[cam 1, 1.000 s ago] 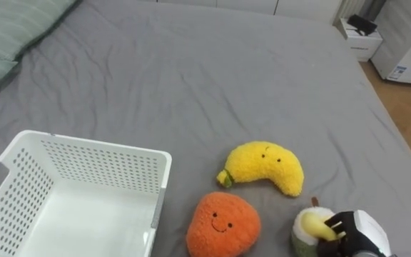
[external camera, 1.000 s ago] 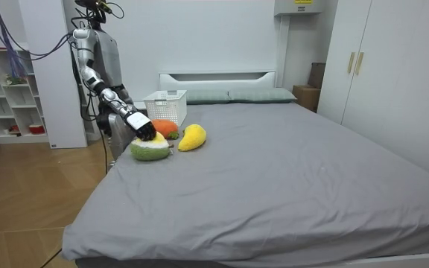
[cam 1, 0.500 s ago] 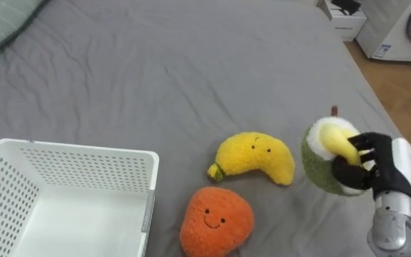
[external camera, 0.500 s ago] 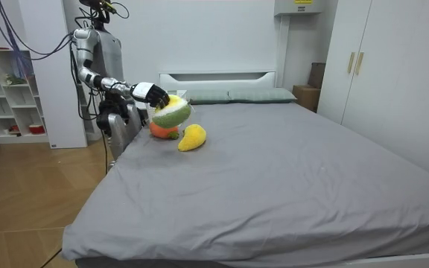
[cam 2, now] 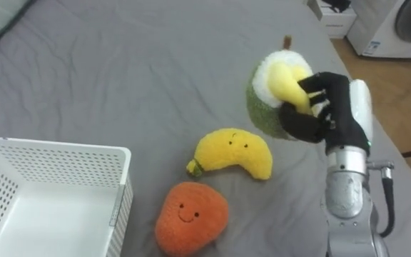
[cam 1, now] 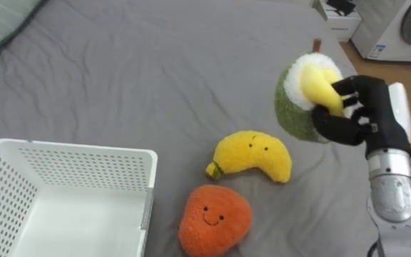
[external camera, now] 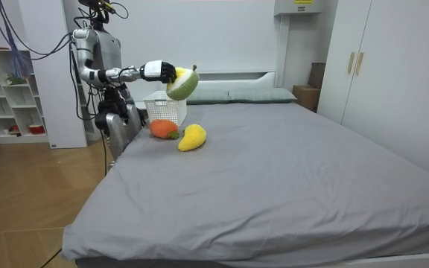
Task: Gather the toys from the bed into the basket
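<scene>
avocado toy (cam 1: 300, 100) sits in my right hand (cam 1: 366, 114), held up clear of the bed (cam 1: 155, 64). my dark fingers (cam 1: 332, 126) curl round its green side and over the yellow middle, so the hand is grasping it. the toy's pale cut face is turned up and to the right, and its small brown stem pokes out at the top.

below my hand and to its left a banana toy (cam 1: 252, 155) lies on the grey sheet, both ends curving down, its little face upward. just beside that, further down and left, lies an orange toy (cam 1: 214, 220) with its smile showing. well off to the left of my hand stands a white basket (cam 1: 77, 151) with holed walls, its open top facing me.

in the room view i stand at the bed's side near its head, on the room view's left. my right arm is stretched out about level over the mattress, the avocado toy high above the sheet.
</scene>
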Available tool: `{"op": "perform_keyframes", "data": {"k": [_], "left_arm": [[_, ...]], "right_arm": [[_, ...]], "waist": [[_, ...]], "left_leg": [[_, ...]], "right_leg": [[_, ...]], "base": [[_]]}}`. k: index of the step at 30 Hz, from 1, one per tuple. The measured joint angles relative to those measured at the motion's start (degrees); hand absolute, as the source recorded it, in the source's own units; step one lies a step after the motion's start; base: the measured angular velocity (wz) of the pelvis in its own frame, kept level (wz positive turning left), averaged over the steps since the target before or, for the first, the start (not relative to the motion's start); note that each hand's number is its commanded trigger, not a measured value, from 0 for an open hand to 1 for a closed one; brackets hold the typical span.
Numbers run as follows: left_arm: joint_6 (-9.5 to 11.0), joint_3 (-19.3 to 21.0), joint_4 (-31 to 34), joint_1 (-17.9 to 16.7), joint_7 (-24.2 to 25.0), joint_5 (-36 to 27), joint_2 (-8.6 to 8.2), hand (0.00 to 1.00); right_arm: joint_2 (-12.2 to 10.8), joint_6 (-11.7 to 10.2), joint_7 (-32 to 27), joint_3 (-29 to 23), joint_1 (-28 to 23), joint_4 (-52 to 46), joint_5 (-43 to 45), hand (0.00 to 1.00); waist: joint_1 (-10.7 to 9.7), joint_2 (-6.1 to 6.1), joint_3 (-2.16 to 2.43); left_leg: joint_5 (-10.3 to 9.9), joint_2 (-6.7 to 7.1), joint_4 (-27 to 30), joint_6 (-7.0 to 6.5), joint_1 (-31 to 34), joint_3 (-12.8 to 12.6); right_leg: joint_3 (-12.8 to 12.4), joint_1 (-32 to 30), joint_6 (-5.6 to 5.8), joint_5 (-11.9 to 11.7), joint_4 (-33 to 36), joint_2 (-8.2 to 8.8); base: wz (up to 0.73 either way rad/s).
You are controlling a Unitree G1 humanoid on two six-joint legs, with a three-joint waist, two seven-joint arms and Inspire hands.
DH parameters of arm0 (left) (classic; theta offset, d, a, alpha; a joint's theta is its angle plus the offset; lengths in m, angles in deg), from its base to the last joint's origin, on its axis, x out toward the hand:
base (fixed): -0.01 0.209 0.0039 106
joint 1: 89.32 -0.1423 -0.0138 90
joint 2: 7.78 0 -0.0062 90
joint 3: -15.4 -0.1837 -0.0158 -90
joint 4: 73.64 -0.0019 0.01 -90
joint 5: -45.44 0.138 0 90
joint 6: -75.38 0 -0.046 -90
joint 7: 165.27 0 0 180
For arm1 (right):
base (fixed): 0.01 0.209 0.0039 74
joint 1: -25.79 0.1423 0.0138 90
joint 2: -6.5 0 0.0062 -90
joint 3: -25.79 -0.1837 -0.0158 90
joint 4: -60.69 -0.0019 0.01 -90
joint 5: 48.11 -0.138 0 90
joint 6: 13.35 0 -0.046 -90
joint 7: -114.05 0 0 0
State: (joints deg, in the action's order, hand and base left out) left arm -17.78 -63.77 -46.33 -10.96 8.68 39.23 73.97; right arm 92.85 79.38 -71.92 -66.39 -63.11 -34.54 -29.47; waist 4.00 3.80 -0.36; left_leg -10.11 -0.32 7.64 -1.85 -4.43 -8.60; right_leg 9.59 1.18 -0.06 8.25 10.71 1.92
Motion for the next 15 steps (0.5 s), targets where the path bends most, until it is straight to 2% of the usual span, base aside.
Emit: {"op": "perform_keyframes", "data": {"k": [2,3,5,8,10,13,15], "left_arm": [[1.1,-0.5,-0.1,0.4,0.0,-0.9,-0.03,0.0],[1.2,-0.6,0.1,0.4,0.0,-0.8,-0.1,0.0],[1.2,-0.6,0.5,1.4,0.0,0.6,-0.31,0.0],[1.4,-1.8,0.4,2.2,-0.1,0.8,-0.27,0.0],[1.7,-2.8,0.3,2.8,0.0,0.6,-0.36,0.0],[1.7,-3.4,0.1,3.7,-0.1,0.6,-0.64,0.0],[1.8,-4.3,0.1,3.8,-0.1,0.6,-0.66,0.0]], "right_arm": [[0.1,0.7,2.5,3.4,1.5,-2.3,-0.8,1.0],[0.1,0.7,3.3,4.4,2.1,-2.7,-0.9,1.0],[-0.1,1.0,6.3,7.1,4.3,-3.6,-0.9,1.0],[-0.2,1.1,8.5,9.8,6.6,-3.6,-0.2,1.0],[-1.0,1.2,10.0,12.5,7.4,-3.6,0.7,1.0],[-1.3,1.3,12.0,16.8,7.6,-3.6,1.6,1.0],[-1.4,1.8,13.3,18.7,7.6,-3.6,2.3,1.0]], "waist": [[1.3,0.26,0.05],[1.5,0.33,0.06],[3.6,0.54,0.08],[5.2,0.63,0.05],[6.7,0.76,-0.06],[9.2,1.06,-0.37],[10.4,1.08,-0.38]], "left_leg": [[0.0,0.01,0.0,0.0,0.4,0.1],[0.0,0.01,0.1,0.0,0.6,0.2],[0.0,0.08,0.1,-0.01,0.7,1.0],[0.0,0.09,0.1,-0.03,0.8,1.8],[0.0,0.1,0.1,-0.01,0.7,2.8],[0.1,0.12,0.1,0.02,0.9,3.1],[0.1,0.15,0.1,0.02,1.1,3.2]], "right_leg": [[0.1,-0.2,0.0,0.0,-0.1,0.03],[0.2,-0.2,0.0,0.0,-0.1,0.03],[0.9,-0.1,0.01,0.0,-0.1,0.09],[1.7,0.2,0.01,0.0,-0.1,0.14],[2.6,0.9,0.01,0.0,-0.3,0.16],[3.0,0.9,0.01,0.0,-0.5,0.2],[3.2,0.9,0.01,0.0,-0.5,0.21]], "base": [[0.05],[0.09],[0.14],[0.18],[0.22],[0.06],[0.03]]}}
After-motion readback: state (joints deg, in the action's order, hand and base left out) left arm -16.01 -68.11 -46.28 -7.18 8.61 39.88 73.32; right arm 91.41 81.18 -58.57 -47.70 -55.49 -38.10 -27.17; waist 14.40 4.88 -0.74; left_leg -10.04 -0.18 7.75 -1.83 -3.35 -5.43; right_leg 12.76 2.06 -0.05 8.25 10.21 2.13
